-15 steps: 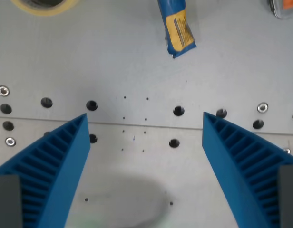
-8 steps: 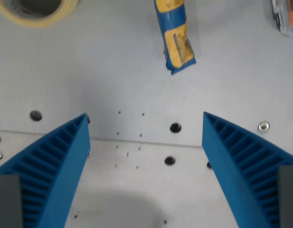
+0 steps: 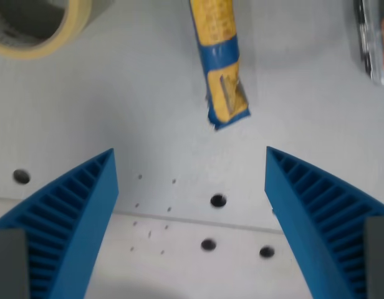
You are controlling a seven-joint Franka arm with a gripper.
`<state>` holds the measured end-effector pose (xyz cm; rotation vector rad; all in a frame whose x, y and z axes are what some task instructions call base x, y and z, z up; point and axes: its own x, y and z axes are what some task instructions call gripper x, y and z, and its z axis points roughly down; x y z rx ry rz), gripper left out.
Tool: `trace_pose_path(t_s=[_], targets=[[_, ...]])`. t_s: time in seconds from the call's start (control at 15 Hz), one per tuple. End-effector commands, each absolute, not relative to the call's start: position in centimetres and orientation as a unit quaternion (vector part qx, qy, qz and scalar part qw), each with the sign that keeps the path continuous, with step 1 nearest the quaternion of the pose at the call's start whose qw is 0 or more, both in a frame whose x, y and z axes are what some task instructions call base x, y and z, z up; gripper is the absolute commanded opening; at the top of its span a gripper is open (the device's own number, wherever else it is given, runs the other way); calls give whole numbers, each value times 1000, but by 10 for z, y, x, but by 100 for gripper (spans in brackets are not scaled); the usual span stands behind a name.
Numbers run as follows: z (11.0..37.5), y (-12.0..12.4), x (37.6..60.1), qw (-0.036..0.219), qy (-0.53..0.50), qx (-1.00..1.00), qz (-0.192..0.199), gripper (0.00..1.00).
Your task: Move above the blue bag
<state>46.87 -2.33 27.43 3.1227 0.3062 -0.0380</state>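
At wrist view's top centre, blue bag (image 3: 220, 62) lay flat on desk (image 3: 117, 124), lower end just ahead of tool (image 3: 189, 161). Tool spread wide, empty. Bag looked light, thin, crinkly, likely slippery; best pinched across narrow middle. Tape roll (image 3: 36, 28) well apart.

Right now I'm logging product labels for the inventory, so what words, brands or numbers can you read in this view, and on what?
None can be read.
Blue bag: yellow label panels with print, too blurred to read.
Tape roll: no text visible.
Object at the wrist view's right edge: orange marking, illegible and cut off.
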Motion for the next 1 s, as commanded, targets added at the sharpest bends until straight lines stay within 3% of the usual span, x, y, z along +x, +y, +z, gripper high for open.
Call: trace_pose_path(t_s=[0.07,1.0], targets=[[261,-29,472,9,147,989,29,100],[193,-41,508,5,171,985,3,100]])
